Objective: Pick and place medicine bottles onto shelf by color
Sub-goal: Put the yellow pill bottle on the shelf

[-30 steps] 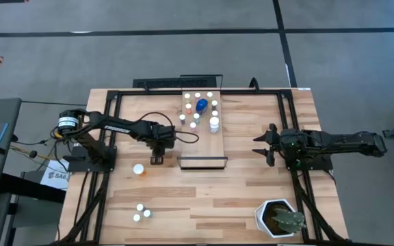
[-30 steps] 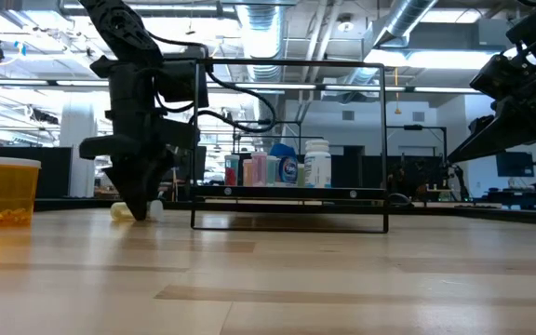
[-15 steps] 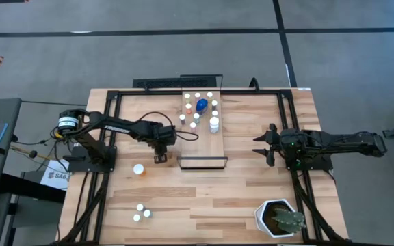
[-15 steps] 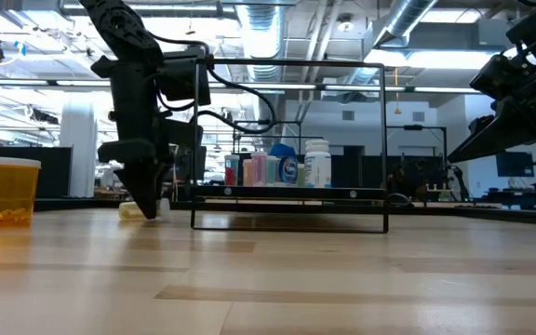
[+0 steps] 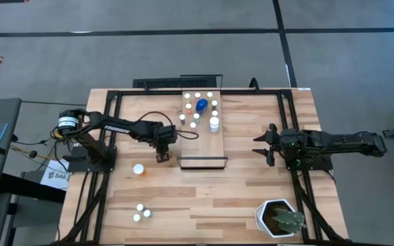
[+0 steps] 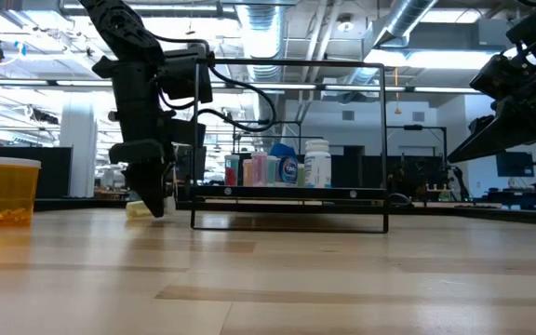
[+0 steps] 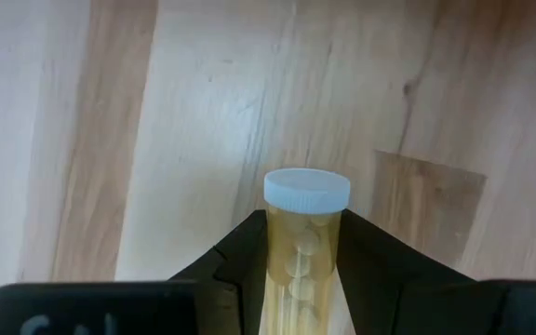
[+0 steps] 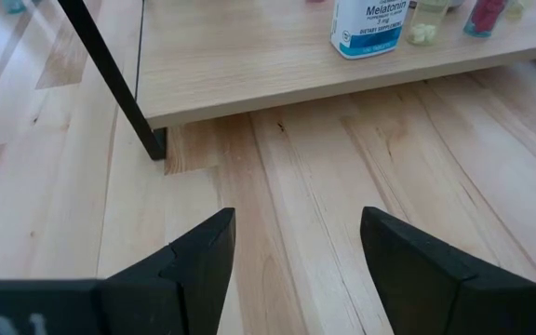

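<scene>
High view: plant pot (table corner)

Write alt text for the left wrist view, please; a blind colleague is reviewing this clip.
The left gripper is shut on a small yellowish medicine bottle with a white cap, its two dark fingers pressed against the bottle's sides. Behind it is only the light wooden plank tabletop, seen from above.
</scene>
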### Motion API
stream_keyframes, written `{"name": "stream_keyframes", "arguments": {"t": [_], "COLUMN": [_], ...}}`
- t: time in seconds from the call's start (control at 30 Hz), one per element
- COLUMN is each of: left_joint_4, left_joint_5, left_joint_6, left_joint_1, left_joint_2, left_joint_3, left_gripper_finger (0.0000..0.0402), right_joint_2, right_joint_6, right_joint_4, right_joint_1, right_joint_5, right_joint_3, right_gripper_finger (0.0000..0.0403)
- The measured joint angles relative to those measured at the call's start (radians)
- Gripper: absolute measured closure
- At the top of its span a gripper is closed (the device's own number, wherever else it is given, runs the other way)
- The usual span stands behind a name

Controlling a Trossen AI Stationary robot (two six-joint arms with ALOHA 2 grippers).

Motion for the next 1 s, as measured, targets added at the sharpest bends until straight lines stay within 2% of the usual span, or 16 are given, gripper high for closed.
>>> {"name": "stream_keyframes", "arguments": {"t": [0.43,0.63,0.77,1.0], "left_joint_4": [0.021,0.026,0.071,0.217], "left_joint_5": [-0.001,-0.013,-0.071,-0.261], "left_joint_6": [0.002,-0.015,-0.019,-0.025], "left_joint_1": [0.000,0.000,-0.005,-0.057], "left_joint_2": [-0.002,-0.044,-0.112,-0.206], "left_joint_3": [0.000,0.000,0.000,0.000], "left_gripper_finger": [0.0307,0.0307,0.0307,0.0307], "right_joint_2": [0.000,0.000,0.000,0.000], "right_joint_6": [0.000,0.000,0.000,0.000], "right_joint_4": [0.000,0.000,0.000,0.000], "right_joint_1": [0.000,0.000,0.000,0.000], "right_joint_5": [0.000,0.000,0.000,0.000], "right_joint_3": [0.000,0.000,0.000,0.000], "right_gripper_finger": [0.0147,0.0147,0.0147,0.0147]}}
